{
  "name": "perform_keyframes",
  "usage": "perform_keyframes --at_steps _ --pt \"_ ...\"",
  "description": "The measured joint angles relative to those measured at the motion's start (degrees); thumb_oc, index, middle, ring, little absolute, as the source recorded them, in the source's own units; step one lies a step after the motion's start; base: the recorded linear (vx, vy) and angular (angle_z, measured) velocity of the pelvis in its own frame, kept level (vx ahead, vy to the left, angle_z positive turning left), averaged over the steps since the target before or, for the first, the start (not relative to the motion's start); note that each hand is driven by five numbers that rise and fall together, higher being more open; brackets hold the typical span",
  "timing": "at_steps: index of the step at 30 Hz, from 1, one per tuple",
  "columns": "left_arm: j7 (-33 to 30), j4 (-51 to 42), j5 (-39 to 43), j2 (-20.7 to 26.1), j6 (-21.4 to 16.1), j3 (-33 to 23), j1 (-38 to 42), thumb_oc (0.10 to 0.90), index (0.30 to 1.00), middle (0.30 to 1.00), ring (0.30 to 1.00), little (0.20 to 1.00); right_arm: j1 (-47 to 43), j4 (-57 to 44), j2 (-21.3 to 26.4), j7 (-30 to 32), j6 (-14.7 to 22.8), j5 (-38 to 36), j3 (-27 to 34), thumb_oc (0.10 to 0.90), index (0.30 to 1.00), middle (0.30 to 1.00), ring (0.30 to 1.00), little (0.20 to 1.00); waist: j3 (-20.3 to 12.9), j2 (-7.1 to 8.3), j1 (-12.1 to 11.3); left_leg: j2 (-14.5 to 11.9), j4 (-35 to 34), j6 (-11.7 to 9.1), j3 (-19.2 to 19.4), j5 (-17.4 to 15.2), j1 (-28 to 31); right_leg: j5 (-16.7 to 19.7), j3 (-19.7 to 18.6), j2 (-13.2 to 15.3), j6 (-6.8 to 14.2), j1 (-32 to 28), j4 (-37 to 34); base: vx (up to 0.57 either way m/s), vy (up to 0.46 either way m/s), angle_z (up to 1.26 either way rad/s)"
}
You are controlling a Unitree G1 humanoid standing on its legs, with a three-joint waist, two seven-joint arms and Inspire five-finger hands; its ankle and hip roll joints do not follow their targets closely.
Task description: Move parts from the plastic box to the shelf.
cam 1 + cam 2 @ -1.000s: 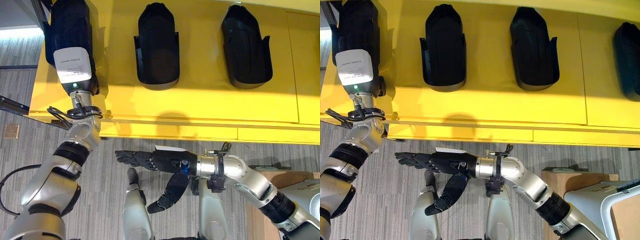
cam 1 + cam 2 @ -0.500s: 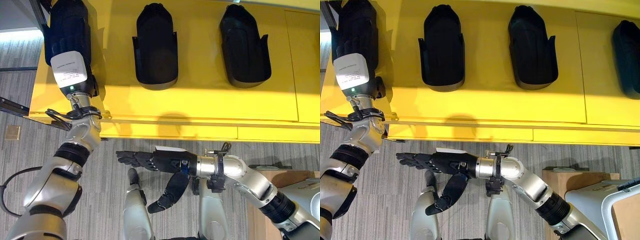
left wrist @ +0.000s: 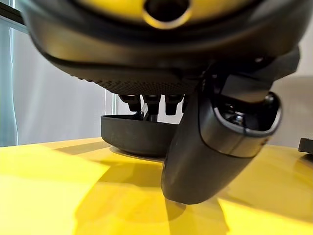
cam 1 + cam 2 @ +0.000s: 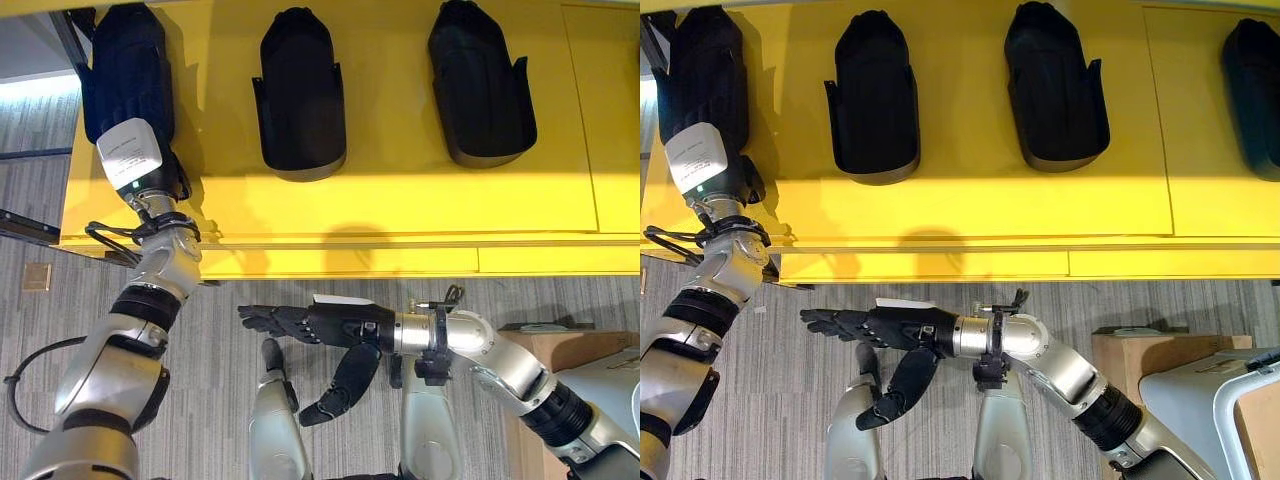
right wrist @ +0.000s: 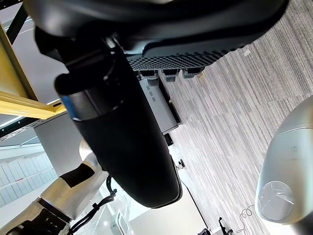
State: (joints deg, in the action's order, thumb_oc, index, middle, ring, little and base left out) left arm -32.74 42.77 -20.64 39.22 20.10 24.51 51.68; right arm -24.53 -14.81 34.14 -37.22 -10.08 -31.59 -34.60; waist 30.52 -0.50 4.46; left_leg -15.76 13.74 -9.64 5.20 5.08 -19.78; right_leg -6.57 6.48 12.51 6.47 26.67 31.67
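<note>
Our left hand [image 4: 128, 165] reaches up onto the yellow shelf [image 4: 400, 200], its fingers [image 3: 151, 102] laid over the black part [image 4: 125, 70] at the shelf's left end. In the left wrist view we see those fingers held out straight above the part, with the thumb [image 3: 215, 147] this side of it, its tip on the shelf surface; whether that amounts to a real grasp, we cannot tell.

Our right hand [image 4: 335, 325] hovers well above the grey striped floor [image 4: 220, 330], reached across in front of us below the shelf's front edge. Its fingers [image 4: 265, 320] stretch out straight toward our left and its thumb [image 4: 340, 380] hangs down loose, with nothing held.

Moving outward along the shelf, we have a second black part [image 4: 300, 95] lying well apart from the first, then a third [image 4: 480, 85] further right, and in the right eye view a fourth [image 4: 1252, 90] at the right edge. All lie in a row, rounded ends toward us.

At the lower right, a light grey plastic box [image 4: 1200, 400] shows its corner beside a brown cardboard box [image 4: 1130, 355]; we cannot tell what is inside.
</note>
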Motion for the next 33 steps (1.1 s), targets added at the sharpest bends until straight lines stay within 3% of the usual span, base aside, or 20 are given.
perform_keyframes --at_steps 33 --pt "7.2 -1.5 -2.9 0.0 0.8 0.1 -1.4 0.900 1.000 1.000 1.000 1.000 0.0 0.0 0.1 0.0 -0.2 0.0 1.8 0.900 1.000 1.000 1.000 1.000 0.0 -0.55 -0.1 0.9 -0.2 0.1 0.0 0.0 0.0 -0.3 -0.1 1.0 0.4 0.0 0.3 0.00 0.000 0.00"
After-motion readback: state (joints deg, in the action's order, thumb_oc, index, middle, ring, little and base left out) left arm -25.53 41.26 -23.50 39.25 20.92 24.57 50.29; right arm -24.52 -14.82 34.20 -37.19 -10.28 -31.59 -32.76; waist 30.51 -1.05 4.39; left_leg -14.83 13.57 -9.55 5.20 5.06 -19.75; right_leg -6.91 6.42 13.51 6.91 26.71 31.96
